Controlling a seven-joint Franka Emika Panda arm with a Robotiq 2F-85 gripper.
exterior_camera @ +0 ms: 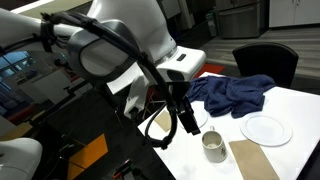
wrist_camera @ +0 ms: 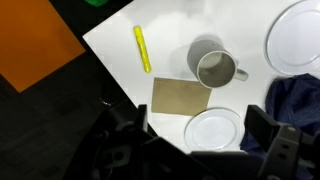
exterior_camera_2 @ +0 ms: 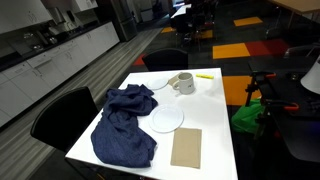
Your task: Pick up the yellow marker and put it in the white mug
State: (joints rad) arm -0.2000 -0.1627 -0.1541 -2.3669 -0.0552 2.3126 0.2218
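The yellow marker (wrist_camera: 142, 48) lies flat on the white table near its edge, left of the white mug (wrist_camera: 214, 68) in the wrist view. In an exterior view the marker (exterior_camera_2: 204, 75) lies just beyond the mug (exterior_camera_2: 183, 84) at the far end of the table. The mug also shows upright and empty in an exterior view (exterior_camera: 214, 146), where the marker is hidden. My gripper (wrist_camera: 200, 140) is open and empty, well above the table. In an exterior view the gripper (exterior_camera: 178, 120) hangs left of the mug.
A brown card (wrist_camera: 180, 97) lies beside the mug. A white plate (wrist_camera: 214, 128) shows under the gripper, and another round white rim (wrist_camera: 298, 35) at the top right. A blue cloth (exterior_camera_2: 125, 125) covers one side of the table. Black chairs (exterior_camera_2: 60, 115) stand around.
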